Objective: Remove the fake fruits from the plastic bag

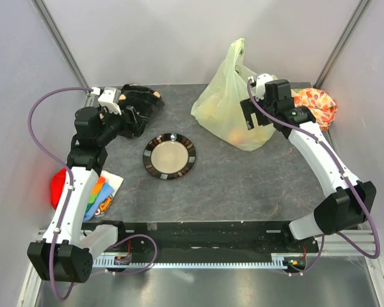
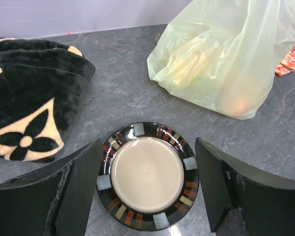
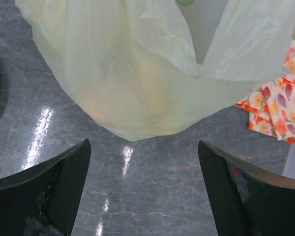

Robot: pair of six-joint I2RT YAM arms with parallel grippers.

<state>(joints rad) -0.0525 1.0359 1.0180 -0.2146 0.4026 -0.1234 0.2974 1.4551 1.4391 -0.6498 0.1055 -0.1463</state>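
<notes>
I saw the pale yellow-green crinkly plastic bag (image 1: 225, 96) slumped at the back of the grey table (image 1: 243, 179), just right of centre, one loop handle raised. The glossy fake fruits (image 2: 238, 104) lay inside it, showing only as yellow and orange blurs through the film. My right gripper (image 3: 143, 145) hung just short of the bag, fingers spread, holding nothing. My left gripper (image 2: 148, 147) was spread and empty above the round black-rimmed ceramic plate (image 2: 137, 130). A black-and-cream plush cloth (image 2: 34, 88) sat far left, and an orange flower-patterned cloth (image 3: 278, 113) lay beside the bag.
</notes>
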